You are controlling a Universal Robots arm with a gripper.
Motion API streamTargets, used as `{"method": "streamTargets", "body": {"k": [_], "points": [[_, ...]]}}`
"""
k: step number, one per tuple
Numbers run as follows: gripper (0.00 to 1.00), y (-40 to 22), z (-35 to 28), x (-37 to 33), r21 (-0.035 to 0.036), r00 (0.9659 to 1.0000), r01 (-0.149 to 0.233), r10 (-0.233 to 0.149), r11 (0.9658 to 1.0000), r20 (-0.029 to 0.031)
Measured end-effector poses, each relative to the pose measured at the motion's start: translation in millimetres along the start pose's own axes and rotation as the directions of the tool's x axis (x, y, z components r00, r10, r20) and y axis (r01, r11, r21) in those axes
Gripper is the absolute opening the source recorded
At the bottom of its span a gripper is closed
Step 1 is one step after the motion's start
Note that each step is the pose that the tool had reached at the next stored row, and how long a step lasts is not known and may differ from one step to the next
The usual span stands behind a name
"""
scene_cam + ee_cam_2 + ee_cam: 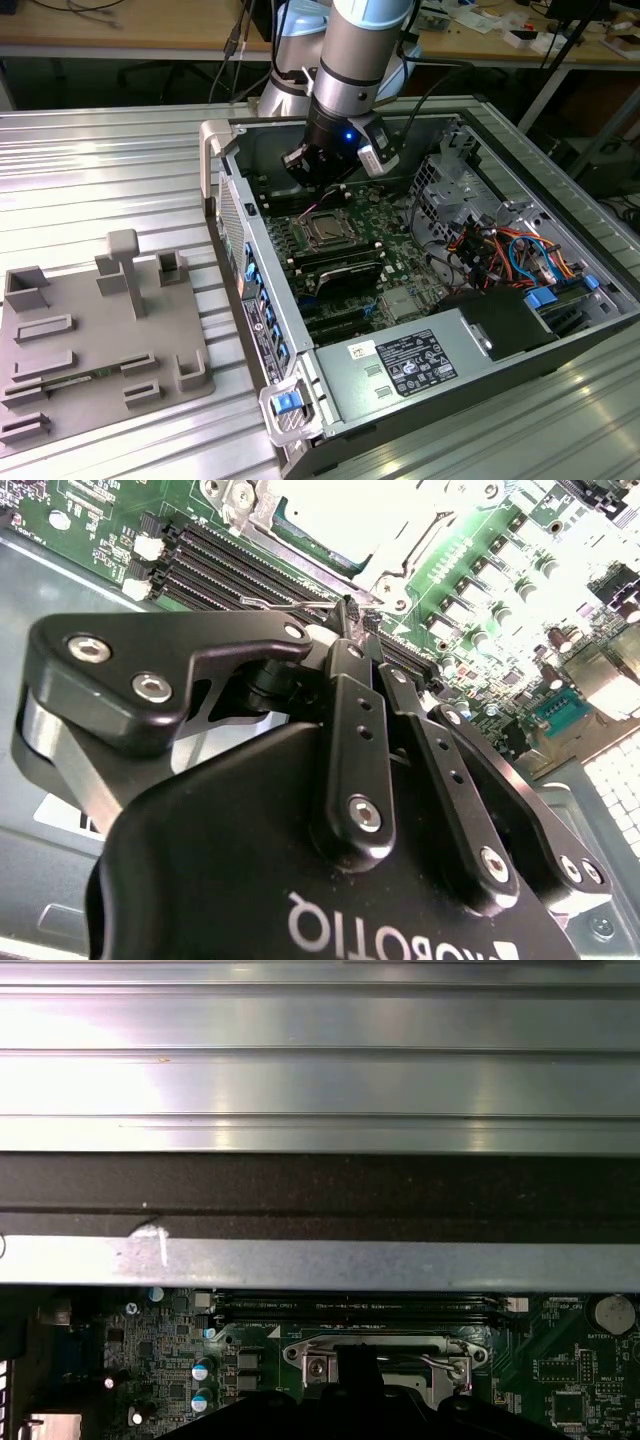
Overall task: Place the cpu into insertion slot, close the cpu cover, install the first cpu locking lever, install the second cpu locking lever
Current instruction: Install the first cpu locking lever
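My gripper (322, 186) hangs inside the open computer case, just over the far edge of the cpu socket. The cpu (326, 232) lies flat in the socket on the green motherboard (385, 215). The silvery cpu cover (400, 1342) frames it and appears to lie down over it. In the second wrist view the two black fingers (355, 730) stand pressed together, so the gripper (352, 620) is shut. A thin wire locking lever (285, 607) runs up to the fingertips; whether it is pinched I cannot tell. Another bent lever (440, 1362) rests beside the cover.
Black memory slots (335, 265) lie near the socket. A drive cage (450, 185), coloured cables (505, 250) and the power supply (410, 360) fill the case toward the exterior view's right. The case wall (320, 1260) is close by. A grey fixture plate (90, 335) sits on the ribbed table.
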State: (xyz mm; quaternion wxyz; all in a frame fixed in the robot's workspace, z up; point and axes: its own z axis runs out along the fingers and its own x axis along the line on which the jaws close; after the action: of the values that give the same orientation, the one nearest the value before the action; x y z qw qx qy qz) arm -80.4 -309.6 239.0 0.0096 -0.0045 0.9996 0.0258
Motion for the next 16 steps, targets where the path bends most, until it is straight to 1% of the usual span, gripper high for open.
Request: {"method": "streamTargets", "body": {"k": [7,9,16], "points": [[0.11,0.0,0.0,2.4,0.0000,1.0000,0.000,0.000,1.0000,0.0000],[0.11,0.0,0.4,4.6,0.0000,1.0000,0.000,0.000,1.0000,0.0000],[0.11,0.0,0.4,5.8,0.0001,1.0000,0.000,0.000,1.0000,-0.0001]]}}
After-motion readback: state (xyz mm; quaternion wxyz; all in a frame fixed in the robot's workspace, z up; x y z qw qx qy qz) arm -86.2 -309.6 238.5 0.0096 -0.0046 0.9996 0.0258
